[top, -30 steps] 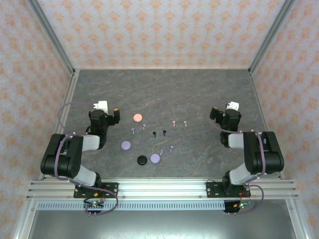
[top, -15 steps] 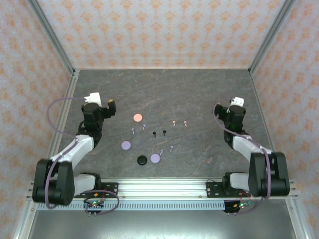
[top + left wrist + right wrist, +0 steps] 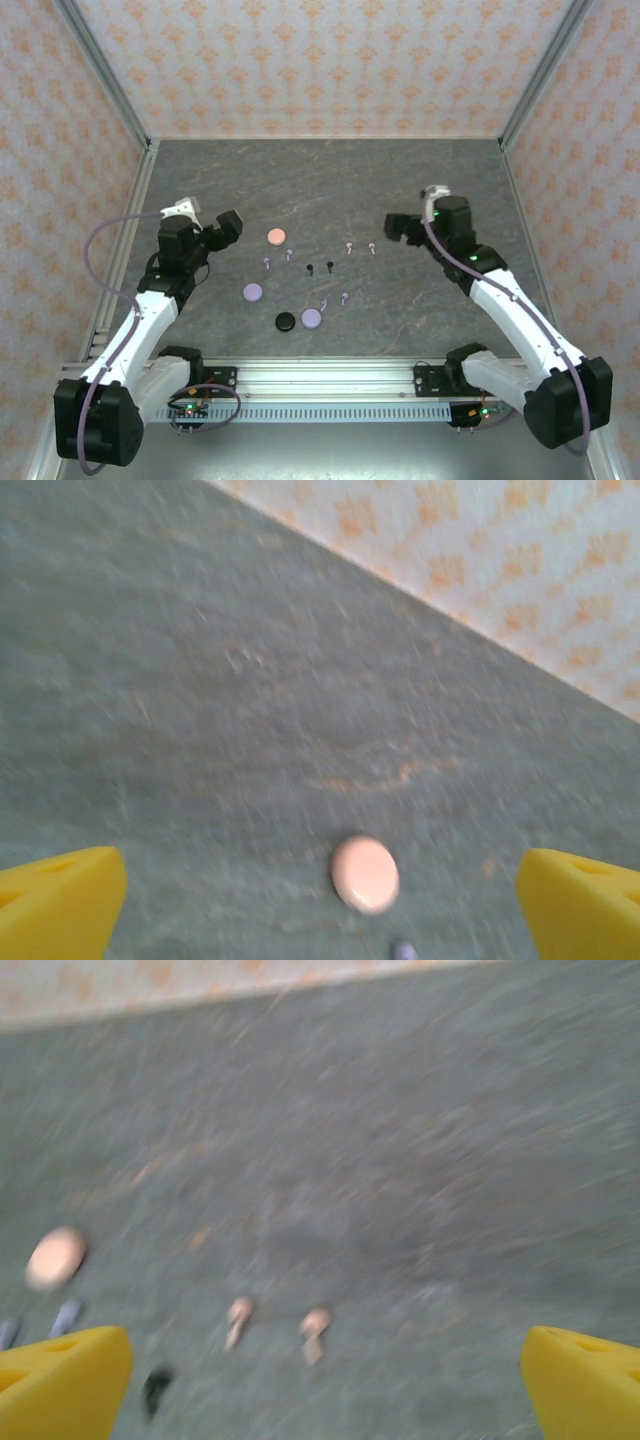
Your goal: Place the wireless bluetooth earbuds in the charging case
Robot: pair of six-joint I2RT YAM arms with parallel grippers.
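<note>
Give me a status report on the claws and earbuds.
Left claw open, empty. Right claw open, empty. Tiny stemmed lavender, black and pink earbuds loose on grey table. Round pink disc nearest left claw.

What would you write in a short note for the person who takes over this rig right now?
Left gripper: open, empty, left of the pink disc.
Right gripper: open, empty, just right of the pink earbuds.
Other earbuds lie loose mid-table: lavender pair, black pair, second lavender pair.
Nearer the arms: two lavender discs, a black disc. The discs are probably the cases.
Done: nothing inserted. Left: all eight buds.
</note>
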